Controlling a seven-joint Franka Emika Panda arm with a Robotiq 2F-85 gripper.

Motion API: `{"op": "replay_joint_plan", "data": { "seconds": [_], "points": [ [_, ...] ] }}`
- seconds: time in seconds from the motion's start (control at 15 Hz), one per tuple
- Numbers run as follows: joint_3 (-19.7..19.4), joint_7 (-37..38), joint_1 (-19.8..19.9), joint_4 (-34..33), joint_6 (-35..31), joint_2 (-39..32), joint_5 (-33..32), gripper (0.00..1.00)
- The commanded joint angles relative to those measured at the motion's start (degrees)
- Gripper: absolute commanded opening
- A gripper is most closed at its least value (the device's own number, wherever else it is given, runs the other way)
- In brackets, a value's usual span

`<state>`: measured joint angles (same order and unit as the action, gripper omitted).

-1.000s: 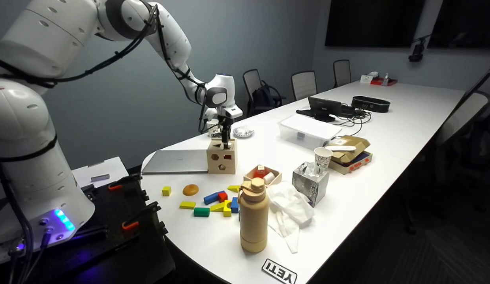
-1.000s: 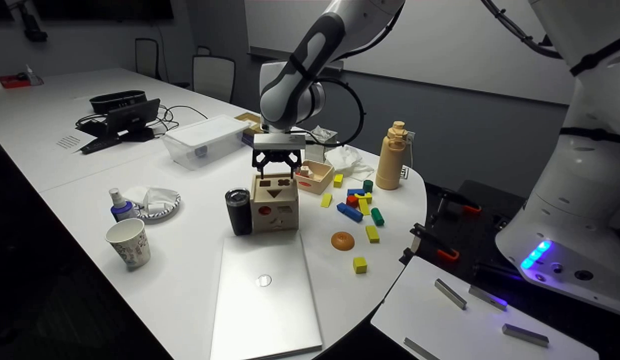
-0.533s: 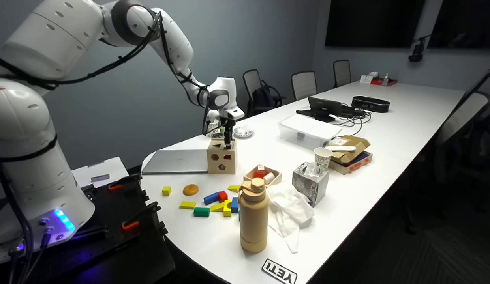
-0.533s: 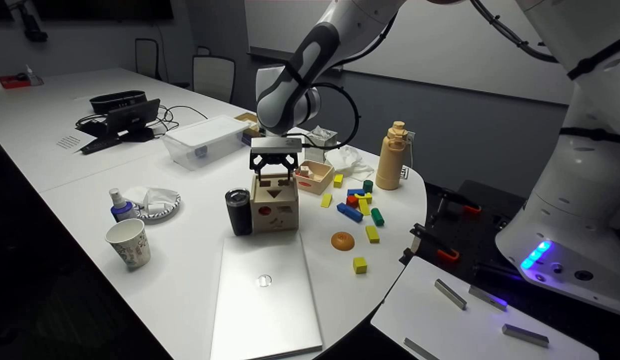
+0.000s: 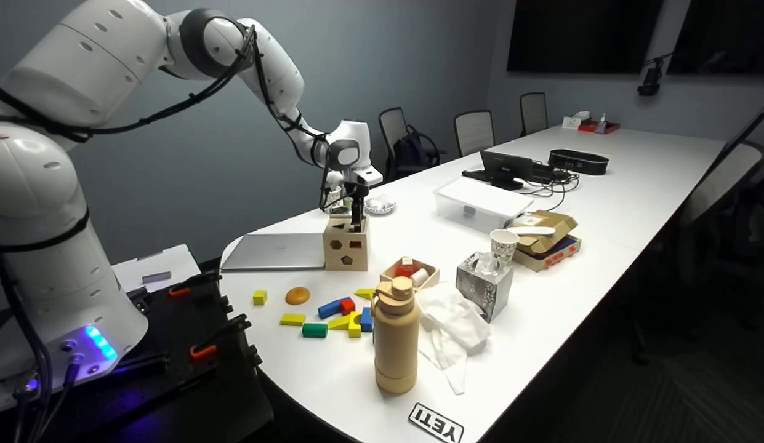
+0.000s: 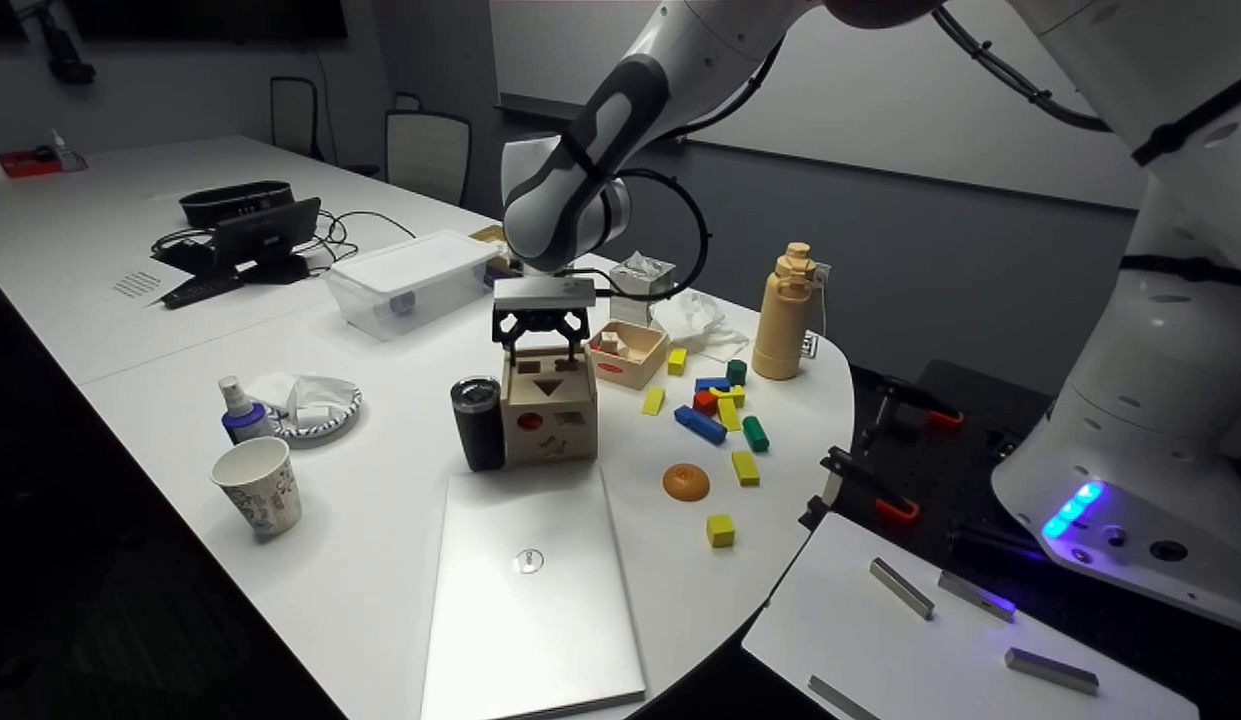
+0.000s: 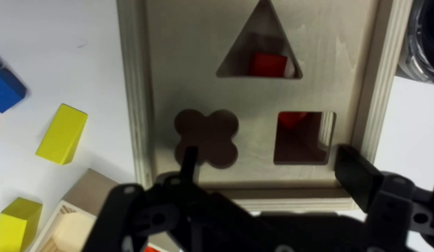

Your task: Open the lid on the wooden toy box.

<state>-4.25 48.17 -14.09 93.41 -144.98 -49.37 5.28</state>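
- Long white tabletop: carries the light-tan wooden cube toy box and the loose things around it.
- White jointed robot arm: bent, its wrist above the toy box in both exterior views.
- Closed silver laptop: flat, just beside the toy box; whether the two touch cannot be told.
- The toy box itself: upright on the tabletop, its sides cut with round, star-like and angular holes.
- Black two-fingered end effector: over one end of the toy box, fingers spread well apart and pointing down, one tip at a four-lobed hole, the other just outside a square one; contact with the wood cannot be judged.
- Tall tan bottle: upright, well apart from the toy box.
- Black cylindrical tumbler: upright, just beside the toy box.
- Shallow light-wood tray: near the toy box, apart from it.
- Thin square light-wood lid: on the toy box, lying flat inside its raised rim, with triangular, four-lobed and square holes.
- Small yellow, blue, green and red blocks: scattered to the right of the toy box in an exterior view.
- Small red block: inside the toy box, showing through the triangular hole.
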Motion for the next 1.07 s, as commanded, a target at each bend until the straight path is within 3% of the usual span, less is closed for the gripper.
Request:
{"op": "replay_joint_plan", "data": {
  "seconds": [0.0, 1.0],
  "points": [
    [0.87, 0.14, 0.06, -2.72, 3.43, -0.91, 0.65, 1.00],
    [4.32, -0.33, 1.30, -1.31, 4.59, -0.93, 4.45, 1.00]
  ]
}}
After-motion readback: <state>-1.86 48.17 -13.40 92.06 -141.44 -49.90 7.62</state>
